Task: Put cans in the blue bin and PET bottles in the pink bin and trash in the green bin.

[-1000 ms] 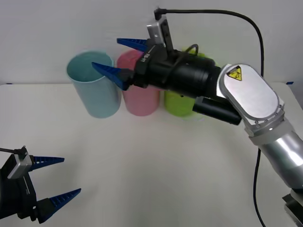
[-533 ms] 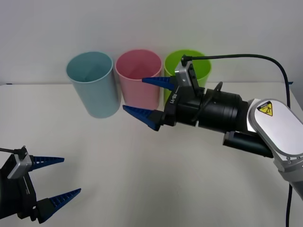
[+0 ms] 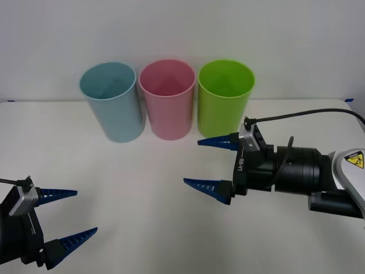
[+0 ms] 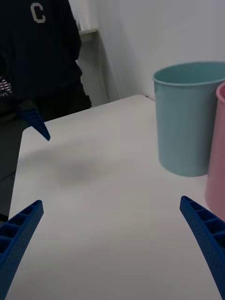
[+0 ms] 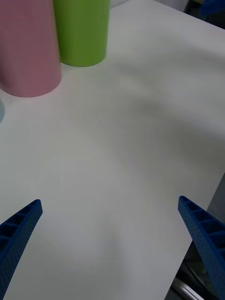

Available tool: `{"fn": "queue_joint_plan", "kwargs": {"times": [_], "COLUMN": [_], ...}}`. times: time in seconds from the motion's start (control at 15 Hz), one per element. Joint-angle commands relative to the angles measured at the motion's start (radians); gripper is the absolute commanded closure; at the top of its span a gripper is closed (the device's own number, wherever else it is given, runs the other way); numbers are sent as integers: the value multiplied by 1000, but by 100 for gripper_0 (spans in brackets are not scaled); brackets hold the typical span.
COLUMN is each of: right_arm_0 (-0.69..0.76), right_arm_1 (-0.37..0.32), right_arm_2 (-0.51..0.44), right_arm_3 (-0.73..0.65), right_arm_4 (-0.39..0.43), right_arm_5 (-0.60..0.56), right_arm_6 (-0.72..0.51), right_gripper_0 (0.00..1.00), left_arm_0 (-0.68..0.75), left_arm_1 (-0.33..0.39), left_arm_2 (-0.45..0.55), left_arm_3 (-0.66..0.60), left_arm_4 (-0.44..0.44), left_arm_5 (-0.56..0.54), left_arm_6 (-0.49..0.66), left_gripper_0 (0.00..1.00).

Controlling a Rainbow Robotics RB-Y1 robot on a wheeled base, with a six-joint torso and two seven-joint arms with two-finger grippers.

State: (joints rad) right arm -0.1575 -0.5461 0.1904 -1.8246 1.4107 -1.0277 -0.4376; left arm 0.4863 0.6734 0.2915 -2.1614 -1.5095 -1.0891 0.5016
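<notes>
Once withdrawn from above the blue bin [image 3: 112,101] toward 4 o'clock: right end effector [image 3: 212,163], spread wide, empty.
Can: unseen, judged dropped inside.
Left end effector [image 3: 64,220]: wide, parked at 7 o'clock well above desk [image 3: 142,188].

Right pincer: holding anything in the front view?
No. The right pincer is open and holds nothing, hovering over the bare table in front of the green bin.
</notes>
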Motion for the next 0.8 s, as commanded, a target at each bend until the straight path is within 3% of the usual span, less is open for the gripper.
{"fn": "queue_joint_plan", "kwargs": {"times": [0.07, 0.27, 0.53, 0.8], "right_arm_0": [58, 98, 115, 131], "right_arm_1": [-5, -5, -11, -52], "right_arm_2": [-91, -170, -218, -216], "right_arm_3": [7, 38, 122, 133], "right_arm_4": [1, 2, 2, 4], "right_arm_5": [-147, -295, -404, -410], "right_arm_6": [17, 37, 80, 112], "right_gripper_0": [0, 0, 0, 0], "left_arm_0": [0, 0, 0, 0], "left_arm_1": [0, 0, 0, 0], "left_arm_2": [0, 0, 0, 0], "left_arm_3": [0, 0, 0, 0], "left_arm_4": [0, 0, 0, 0], "left_arm_5": [0, 0, 0, 0], "left_arm_6": [0, 0, 0, 0], "left_gripper_0": [0, 0, 0, 0]}}
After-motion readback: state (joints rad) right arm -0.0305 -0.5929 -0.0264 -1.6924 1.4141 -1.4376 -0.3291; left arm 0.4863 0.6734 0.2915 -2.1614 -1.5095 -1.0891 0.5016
